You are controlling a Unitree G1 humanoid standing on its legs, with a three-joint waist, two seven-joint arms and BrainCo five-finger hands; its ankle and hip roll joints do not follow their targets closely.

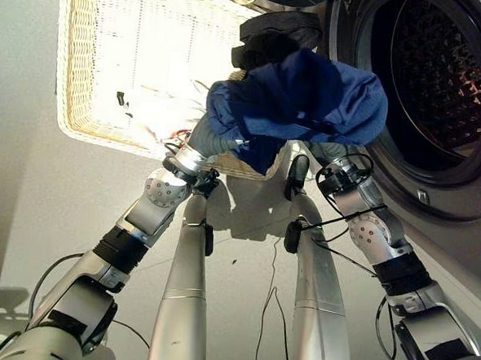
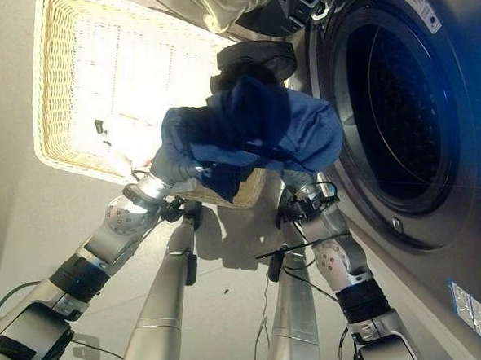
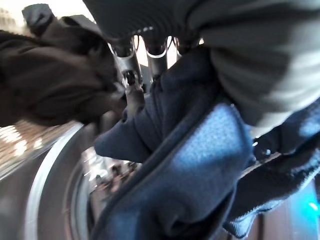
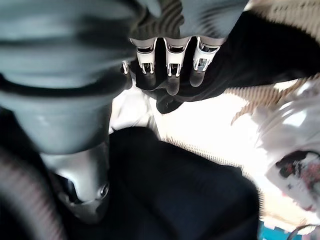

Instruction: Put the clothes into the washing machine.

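- A bundle of clothes hung in mid-air between a wicker laundry basket and the open mouth of a washing machine, carried by both robot hands.
- Two garments could be counted in the bundle: a dark blue garment (image 1: 311, 99) draped over the arms, and a black garment (image 1: 274, 35) bunched above it, nearer the machine's door.
- The left hand (image 3: 131, 65) reached into the bundle; its fingers disappeared between the blue and black cloth, so whether they were curled or straight could not be told.
- The right hand (image 4: 170, 62) had its fingers spread open against the black garment, not gripping it.
- The cloth seemed to be held high and spread across both arms so that it would clear the basket's rim and could be swung to the drum in one load; this is a judgement.
- One washing machine (image 1: 441, 102) stood at the robot's right, its round drum opening dark and apparently empty.
- One white wicker basket (image 1: 68, 55) sat on the floor to the left, with light-coloured clothes (image 1: 151, 105) left inside.
- The load was not yet in the drum.
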